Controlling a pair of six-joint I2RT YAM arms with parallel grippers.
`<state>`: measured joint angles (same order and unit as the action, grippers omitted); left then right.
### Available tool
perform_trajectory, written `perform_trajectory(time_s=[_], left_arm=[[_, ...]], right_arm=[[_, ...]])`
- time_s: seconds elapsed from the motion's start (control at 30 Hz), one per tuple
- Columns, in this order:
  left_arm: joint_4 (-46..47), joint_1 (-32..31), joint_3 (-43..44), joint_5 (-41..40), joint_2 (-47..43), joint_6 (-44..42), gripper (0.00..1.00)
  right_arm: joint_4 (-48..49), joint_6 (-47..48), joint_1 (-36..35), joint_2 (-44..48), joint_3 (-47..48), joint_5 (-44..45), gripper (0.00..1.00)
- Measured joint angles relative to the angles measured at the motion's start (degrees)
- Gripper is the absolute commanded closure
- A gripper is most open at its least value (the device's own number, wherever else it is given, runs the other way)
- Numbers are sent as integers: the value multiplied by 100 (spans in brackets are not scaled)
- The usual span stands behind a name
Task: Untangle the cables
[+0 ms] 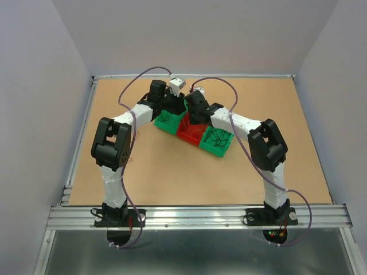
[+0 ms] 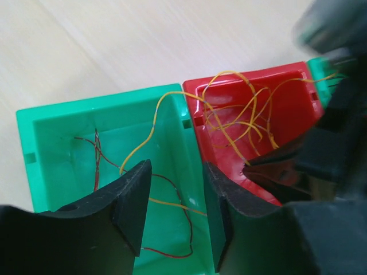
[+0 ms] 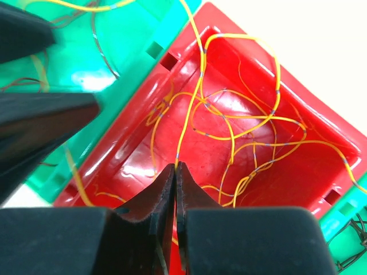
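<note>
Tan wood tabletop [image 1: 172, 177] under pale walls carries three bins in a row, slanting from far left to near right. Over the left green bin [image 2: 51, 123] the left gripper [image 2: 176, 172] hangs with its fingers spread apart, gripping nothing. Thin red and dark strands [image 2: 97, 157] curl on that bin's floor, partly hidden behind the fingers.

One yellow strand [image 3: 196, 80] has its long axis across the shared wall. In the left wrist view it passes through the gap between the spread fingers, then arcs over the rim into the red bin [image 3: 321, 112]. There it runs straight to the right gripper [image 3: 176, 167], whose fingers are pressed together on it. Whether it touches the left fingers I cannot tell.

Other yellow cables [image 3: 252, 123] lie in loose loops on the red floor. Black strands [image 1: 217, 136] sit in the right green bin [image 1: 221, 152], mostly cut off at the corner of the right wrist view.
</note>
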<state>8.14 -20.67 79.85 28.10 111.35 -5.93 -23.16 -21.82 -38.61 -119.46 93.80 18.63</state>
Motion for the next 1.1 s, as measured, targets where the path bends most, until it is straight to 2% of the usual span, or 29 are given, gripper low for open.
perform_trajectory(time_s=[0.1,0.2,0.33,0.67,0.83,0.93,1.1], left_arm=[[-68,-52,48,-236,227,11,52],[-28,-61,85,-501,251,-2,42],[61,-61,-22,-758,214,-26,38],[367,-22,-595,-1027,-608,-68,28],[448,15,-573,-1023,-688,-66,28],[334,22,-284,-1010,-426,-63,29],[162,55,103,-916,118,-59,38]], right_arm=[[153,7,0,133,-96,-13,91],[271,26,0,201,-168,-26,91],[308,66,0,208,-221,-48,91],[402,129,70,199,-223,-243,92],[437,151,212,87,-223,-413,94],[435,155,269,-24,-223,-496,94],[433,197,328,-85,-223,-579,94]])
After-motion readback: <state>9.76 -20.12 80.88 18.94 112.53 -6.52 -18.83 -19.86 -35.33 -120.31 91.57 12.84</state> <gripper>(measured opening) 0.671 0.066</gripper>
